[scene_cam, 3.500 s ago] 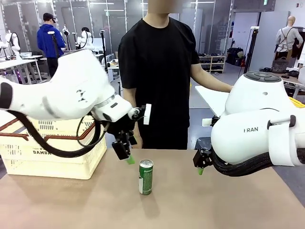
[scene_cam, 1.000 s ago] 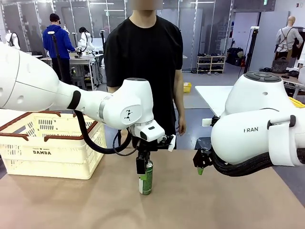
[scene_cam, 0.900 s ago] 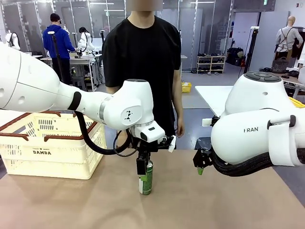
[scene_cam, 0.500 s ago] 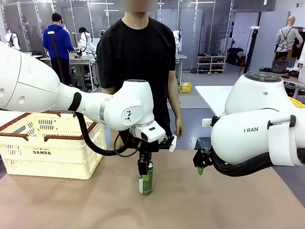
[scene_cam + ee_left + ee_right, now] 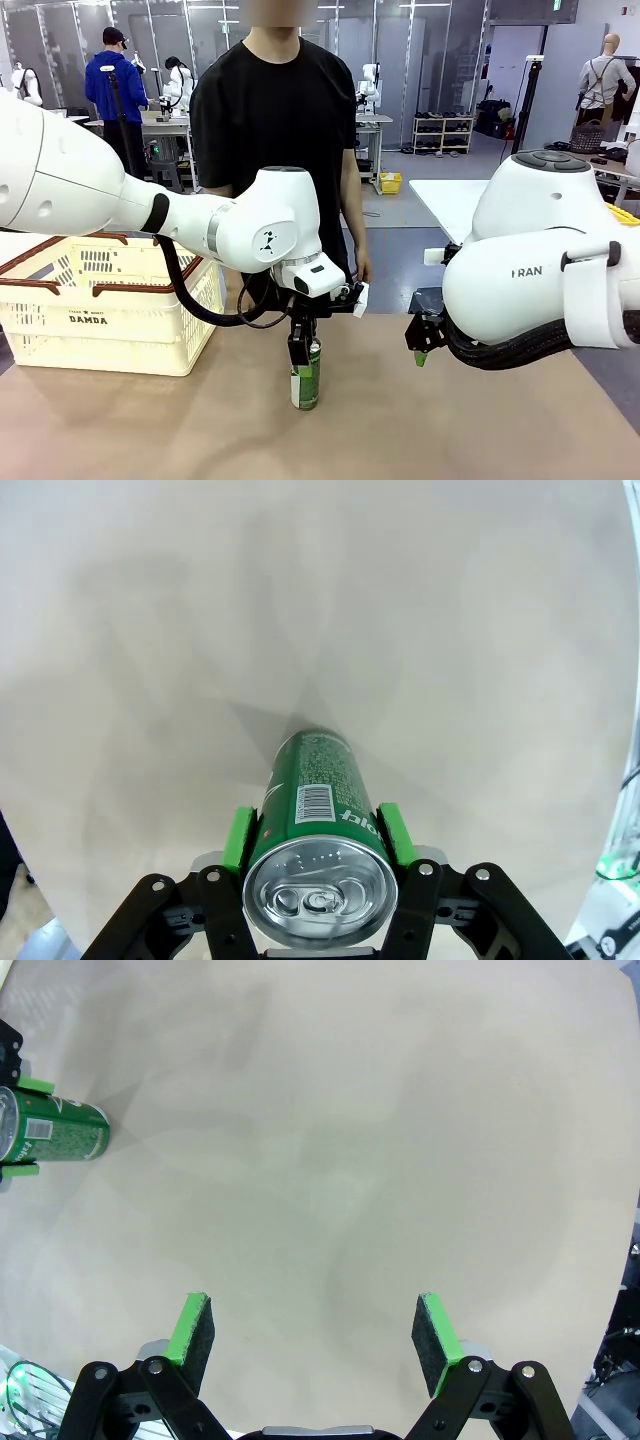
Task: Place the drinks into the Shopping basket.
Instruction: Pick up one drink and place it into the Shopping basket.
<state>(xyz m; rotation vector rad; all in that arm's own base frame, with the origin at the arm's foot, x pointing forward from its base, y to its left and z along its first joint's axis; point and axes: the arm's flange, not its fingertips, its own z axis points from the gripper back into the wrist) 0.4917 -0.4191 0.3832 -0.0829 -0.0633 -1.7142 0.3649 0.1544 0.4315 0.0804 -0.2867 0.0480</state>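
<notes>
A green can (image 5: 307,378) stands upright on the table's middle. My left gripper (image 5: 302,352) comes down from above and is shut on its upper part. In the left wrist view the green pads (image 5: 238,836) press both sides of the green can (image 5: 318,810), whose silver top faces the camera. The cream Shopping basket (image 5: 110,330) with brown rim stands at the table's left, well apart from the can. My right gripper (image 5: 422,352) hovers open to the right of the can. The right wrist view has that gripper (image 5: 318,1352) open over bare table, the green can (image 5: 55,1135) at far left.
A person in a black shirt (image 5: 270,130) stands behind the table's far edge, arms down. Bare tan table (image 5: 420,430) stretches between the can and the basket and in front of both arms.
My left gripper's fingers have closed onto the green can. The can and my right arm stay where they were; my left arm has come down to the can. The person has shifted slightly to the left.
</notes>
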